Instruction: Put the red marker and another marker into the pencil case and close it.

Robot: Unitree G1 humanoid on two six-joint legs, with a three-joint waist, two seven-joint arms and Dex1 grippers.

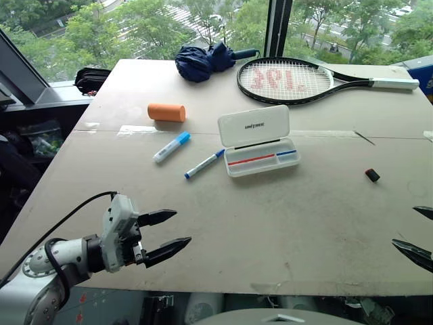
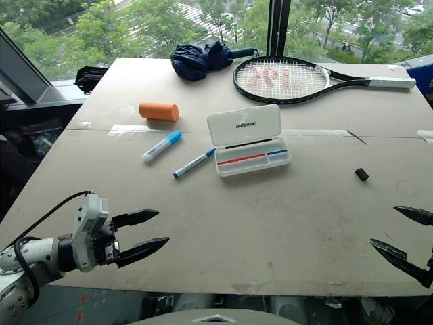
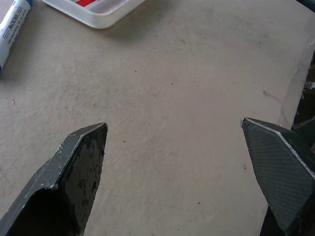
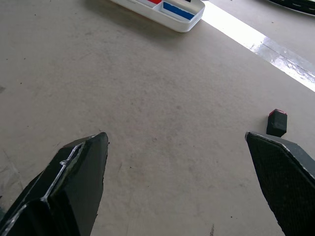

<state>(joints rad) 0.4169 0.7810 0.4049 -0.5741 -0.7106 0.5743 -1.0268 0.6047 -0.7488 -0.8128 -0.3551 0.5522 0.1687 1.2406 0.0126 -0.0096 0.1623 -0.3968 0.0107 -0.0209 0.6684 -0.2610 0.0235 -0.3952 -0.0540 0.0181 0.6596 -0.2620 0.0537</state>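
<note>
The pencil case (image 1: 259, 142) lies open near the middle of the table (image 1: 284, 223), with its white lid (image 1: 254, 125) standing up at the far side. In its tray lie a red strip (image 1: 251, 160) and a short blue one (image 1: 286, 153), in line with each other. Two markers rest on the table to the left of the case: a thin blue-capped marker (image 1: 203, 164) just beside it and a thicker light-blue marker (image 1: 171, 147) further left.

The left gripper (image 1: 166, 235) hovers over the near left edge of the table, its two black fingers apart and holding nothing. The right gripper (image 2: 404, 237) is at the near right edge, fingers also spread wide and empty. A small black cap (image 1: 372, 175) lies on the table between the right gripper and the case.
</note>
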